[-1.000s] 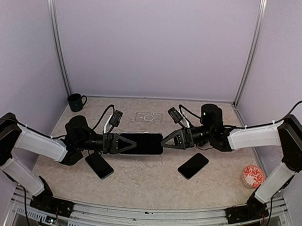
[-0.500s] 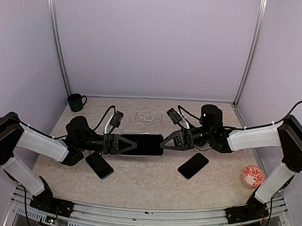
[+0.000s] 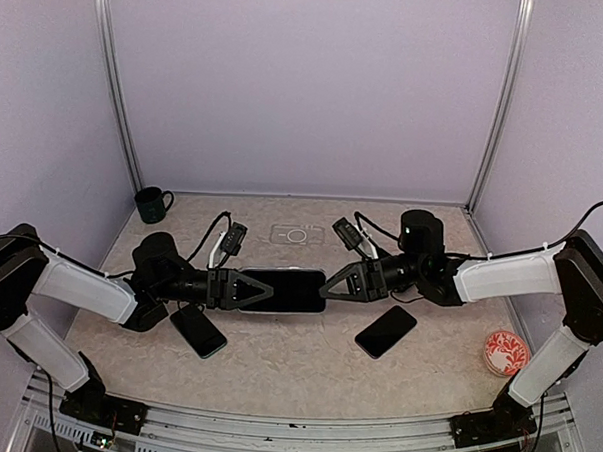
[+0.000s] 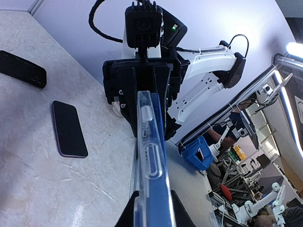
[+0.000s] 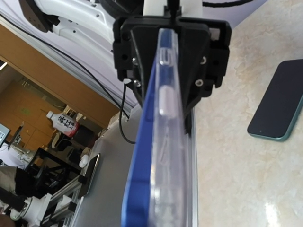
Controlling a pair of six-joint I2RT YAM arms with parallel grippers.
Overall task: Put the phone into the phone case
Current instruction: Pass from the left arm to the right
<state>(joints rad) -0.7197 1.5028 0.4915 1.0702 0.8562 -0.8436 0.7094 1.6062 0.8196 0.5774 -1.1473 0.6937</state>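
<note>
Going left to right: the left gripper (image 3: 247, 290) is pinching the left end of the phone (image 3: 287, 289), jaws pressed onto its flat faces. It's holding the phone up off the table (image 3: 304, 386), roughly midway between the two arms. In the wrist cams the phone is sitting edge-up with a clear case (image 4: 151, 156) only partly on its blue body, not seated all the way round. Over on the right, the right gripper (image 3: 329, 283) is looking clamped on the opposite end, tips touching it. Its own fingers aren't showing in its wrist view, so I'm going by the overhead.

Handling-wise, I'm guessing the phone is stiff, fairly light and slick, while the case is thin bendy plastic that's probably going to flex at the corners. I'd be gripping the short ends on the flat faces, not the case lip, since a slippery slab could be twisting or sliding out.
</note>
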